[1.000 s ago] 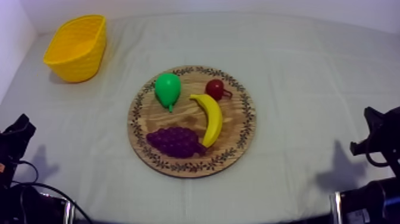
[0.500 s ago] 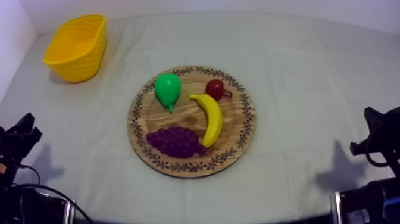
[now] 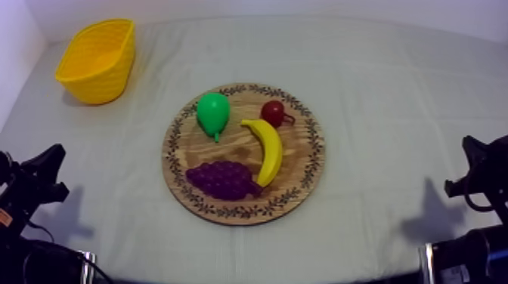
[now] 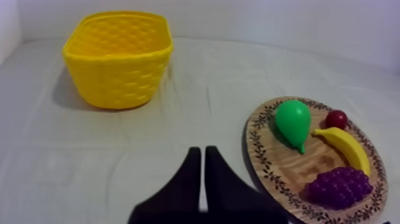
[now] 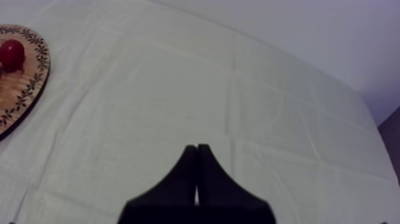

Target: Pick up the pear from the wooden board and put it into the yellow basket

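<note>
The wooden board point(image 3: 298, 147) is light brown with visible grain, and its rim carries a dark ring of small leaf-like marks. On the board, the pear point(image 3: 212, 113) is bright green, the banana point(image 3: 268, 149) yellow, the bunch of grapes point(image 3: 221, 180) deep purple and the small red fruit point(image 3: 272, 112) dark red. Well apart from the board, the basket point(image 3: 98, 60) is yellow with a woven lattice pattern. The counter point(image 3: 393, 98) is grey-white. The left hand point(image 4: 200, 152) and the right hand point(image 5: 197, 148) are black.

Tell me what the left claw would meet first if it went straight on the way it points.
Probably nothing but bare cloth: the shut left claw aims through the gap between the yellow basket and the wooden board. Depth is hard to judge.
</note>
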Tool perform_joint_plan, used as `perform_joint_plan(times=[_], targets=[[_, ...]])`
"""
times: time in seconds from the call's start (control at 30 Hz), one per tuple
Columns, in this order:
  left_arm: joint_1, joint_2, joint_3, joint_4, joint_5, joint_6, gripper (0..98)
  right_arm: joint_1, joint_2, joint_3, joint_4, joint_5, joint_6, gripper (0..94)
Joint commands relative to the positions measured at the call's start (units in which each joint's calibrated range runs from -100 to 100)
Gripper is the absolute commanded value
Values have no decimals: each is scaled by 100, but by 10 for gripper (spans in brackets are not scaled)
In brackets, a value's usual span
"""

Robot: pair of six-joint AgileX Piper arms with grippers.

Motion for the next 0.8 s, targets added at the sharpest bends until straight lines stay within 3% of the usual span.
perform_joint_plan(times=[0.0, 0.23, 0.37, 0.57, 0.77], targets=[[162, 52, -18, -2, -76, 79, 0, 0, 0, -2, -2, 3, 0, 4], [551, 780, -157, 17, -469, 358, 0, 0, 0, -2, -2, 3, 2, 4], [680, 1474, -574, 209, -413, 211, 0, 0, 0, -2, -2, 3, 1, 4], [668, 2719, -1671, 335, 530, 374, 0, 0, 0, -2, -2, 3, 0, 4], [629, 3809, -2554, 559, 1258, 279, 0, 0, 0, -2, -2, 3, 1, 4]])
